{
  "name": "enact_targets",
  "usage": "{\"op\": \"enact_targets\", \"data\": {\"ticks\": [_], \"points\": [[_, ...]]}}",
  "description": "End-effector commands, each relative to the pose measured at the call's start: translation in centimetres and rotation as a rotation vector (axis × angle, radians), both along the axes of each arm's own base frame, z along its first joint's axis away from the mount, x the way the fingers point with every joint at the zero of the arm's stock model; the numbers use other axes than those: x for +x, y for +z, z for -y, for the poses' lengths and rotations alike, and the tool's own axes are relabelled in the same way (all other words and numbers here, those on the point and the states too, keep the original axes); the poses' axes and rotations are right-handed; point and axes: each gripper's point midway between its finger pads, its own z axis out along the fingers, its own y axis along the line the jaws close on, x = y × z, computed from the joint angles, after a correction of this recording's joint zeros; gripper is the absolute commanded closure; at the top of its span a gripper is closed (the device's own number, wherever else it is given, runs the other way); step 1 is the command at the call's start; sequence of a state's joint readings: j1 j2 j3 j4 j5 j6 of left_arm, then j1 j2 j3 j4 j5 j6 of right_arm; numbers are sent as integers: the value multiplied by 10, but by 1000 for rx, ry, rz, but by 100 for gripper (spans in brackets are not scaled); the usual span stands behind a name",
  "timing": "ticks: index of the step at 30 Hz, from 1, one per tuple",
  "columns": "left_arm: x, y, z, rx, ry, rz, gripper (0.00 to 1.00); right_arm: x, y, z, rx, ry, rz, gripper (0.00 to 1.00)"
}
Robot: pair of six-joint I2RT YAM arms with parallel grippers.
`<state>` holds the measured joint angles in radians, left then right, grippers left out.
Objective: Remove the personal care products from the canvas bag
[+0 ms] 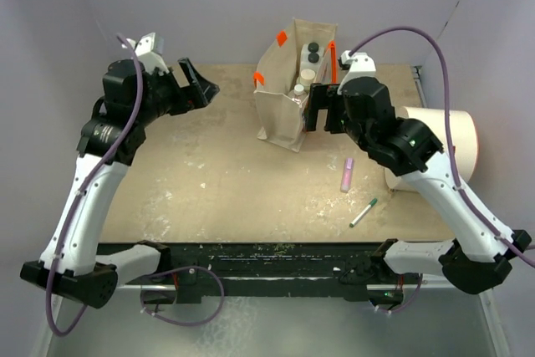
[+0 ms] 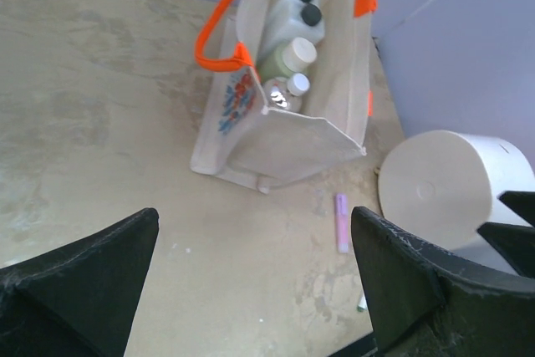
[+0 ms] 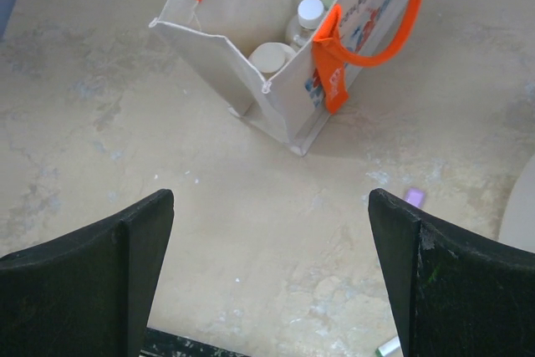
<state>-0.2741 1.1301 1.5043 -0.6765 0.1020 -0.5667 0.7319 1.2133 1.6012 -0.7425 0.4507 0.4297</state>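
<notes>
The canvas bag (image 1: 278,116) with orange handles stands upright at the back middle of the table, its mouth open. Inside stand two white bottles with black caps (image 1: 313,53), an olive-beige cylinder with a cream cap (image 1: 307,77) and a small white-capped bottle (image 1: 298,89). The left wrist view shows the bag (image 2: 292,140), the black caps (image 2: 308,2), the cylinder (image 2: 294,54) and the small bottle (image 2: 297,84). My right gripper (image 1: 318,111) is open and empty, close beside the bag's right side (image 3: 269,198). My left gripper (image 1: 201,85) is open and empty, well left of the bag (image 2: 255,215).
A large white cylinder (image 1: 435,140) lies on its side at the right edge. A small pink tube (image 1: 346,174) and a green pen (image 1: 363,212) lie on the table to the left of it. Purple walls close in the back and sides.
</notes>
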Motion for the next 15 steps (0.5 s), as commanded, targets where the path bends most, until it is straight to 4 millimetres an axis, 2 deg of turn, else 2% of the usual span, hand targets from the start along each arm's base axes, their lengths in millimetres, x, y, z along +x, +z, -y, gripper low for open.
{"op": "enact_targets", "data": {"ticks": [1,3,7,11,15], "points": [[19,14,44,-119,-207,37,1,15,11,-22,101,18,21,0],[28,10,59,-153,-273,16,1,24,10,-26,119,4,12,0],[49,-4,81,-213,-351,-38,1,46,3,-23,175,-59,-21,0],[79,-24,94,-247,-366,-104,1,75,-9,-17,280,-78,-72,0],[111,-46,100,-260,-323,-184,5,99,-14,-21,325,-86,-104,0]]}}
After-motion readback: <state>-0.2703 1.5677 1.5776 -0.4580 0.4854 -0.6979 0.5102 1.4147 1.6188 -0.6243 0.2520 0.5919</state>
